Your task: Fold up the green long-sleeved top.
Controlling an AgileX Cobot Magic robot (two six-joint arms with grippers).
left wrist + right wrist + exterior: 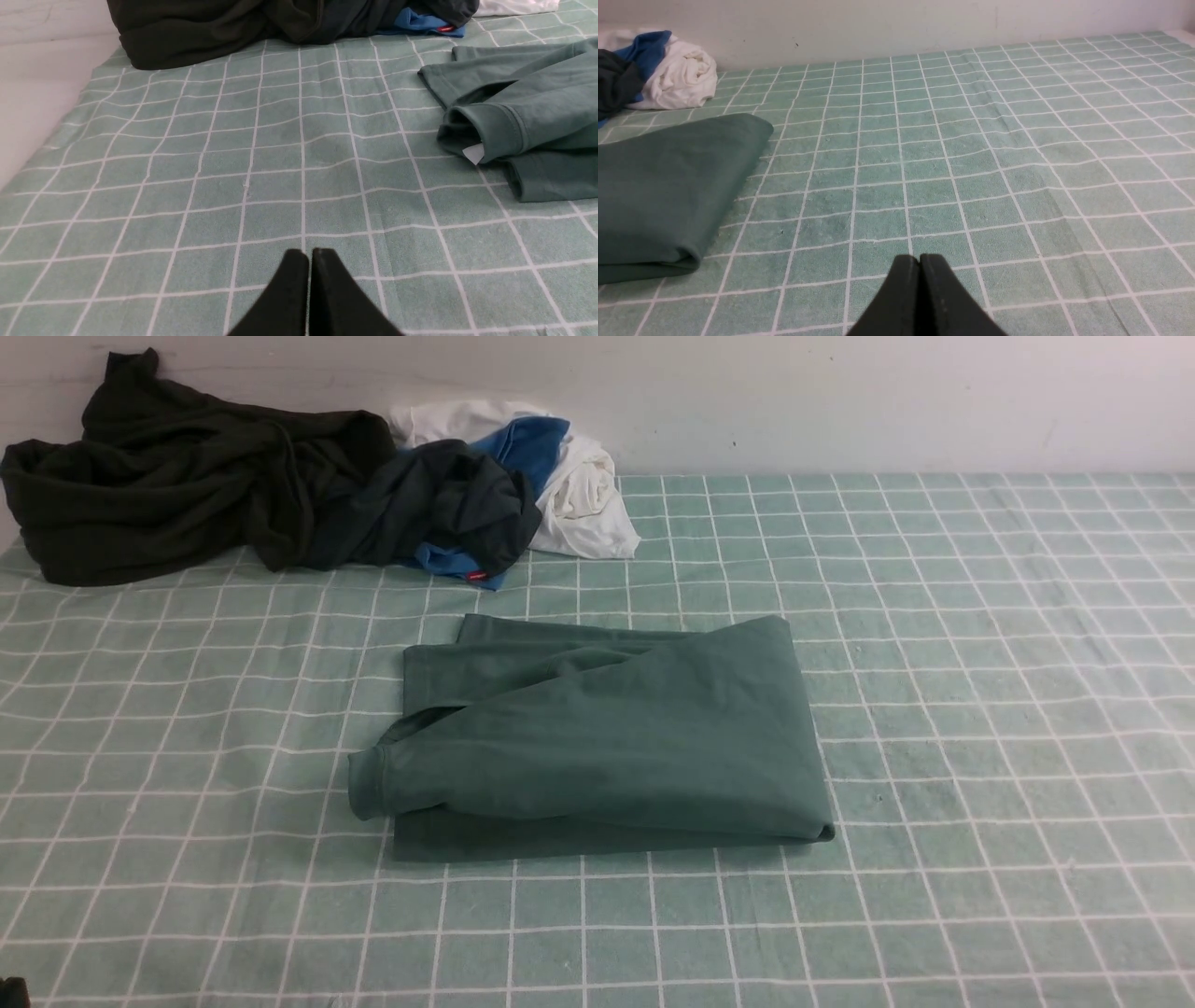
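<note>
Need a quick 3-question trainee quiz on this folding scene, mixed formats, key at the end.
1. True or false: the green long-sleeved top lies spread flat with both sleeves out.
2. Multiple choice: where is the pile of other clothes? A) far left, against the wall B) near right corner C) on the green top
3. Fill in: the left gripper and the right gripper are both ____ and hold nothing.

Key: 1 false, it lies folded into a compact bundle on the checked cloth, one cuff showing at its left edge. 2 A. 3 shut.
</note>
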